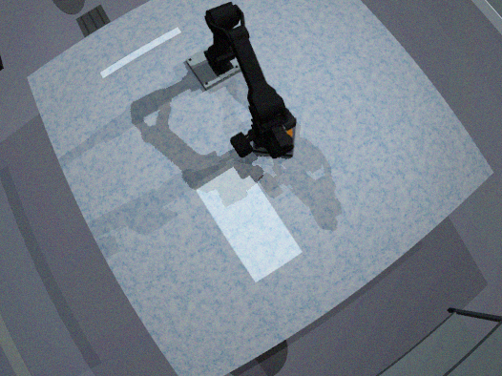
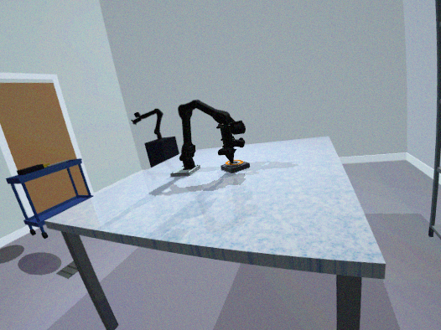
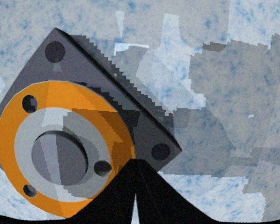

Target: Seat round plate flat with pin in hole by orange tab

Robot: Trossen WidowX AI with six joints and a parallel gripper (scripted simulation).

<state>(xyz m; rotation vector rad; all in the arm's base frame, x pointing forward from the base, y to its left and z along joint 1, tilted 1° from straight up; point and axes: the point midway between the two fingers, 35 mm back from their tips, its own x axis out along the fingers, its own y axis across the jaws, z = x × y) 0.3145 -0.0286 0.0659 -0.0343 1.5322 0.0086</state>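
Note:
The round plate (image 1: 290, 132) (image 2: 241, 162) (image 3: 50, 93) has an orange outer ring and a grey middle. It sits around the dark round post (image 3: 59, 158) on the square dark base (image 2: 236, 169) (image 3: 75, 64). Its dark holes show in the wrist view, one of them in the grey middle. The orange tab and the pin cannot be made out, and the plate's tilt is hard to judge. My gripper (image 2: 232, 162) (image 3: 136, 165) is shut and empty, pointing down. Its tips are at the plate's edge in the wrist view; whether they touch is unclear. In the top view the arm hides most of the plate.
The arm's mounting plate (image 1: 199, 73) (image 2: 180, 172) is on the table (image 1: 382, 174) (image 2: 268, 211) near the base. A bright light patch (image 1: 258, 240) and the arm's shadows lie on the table top. A blue cart (image 2: 50, 172) stands beyond the table.

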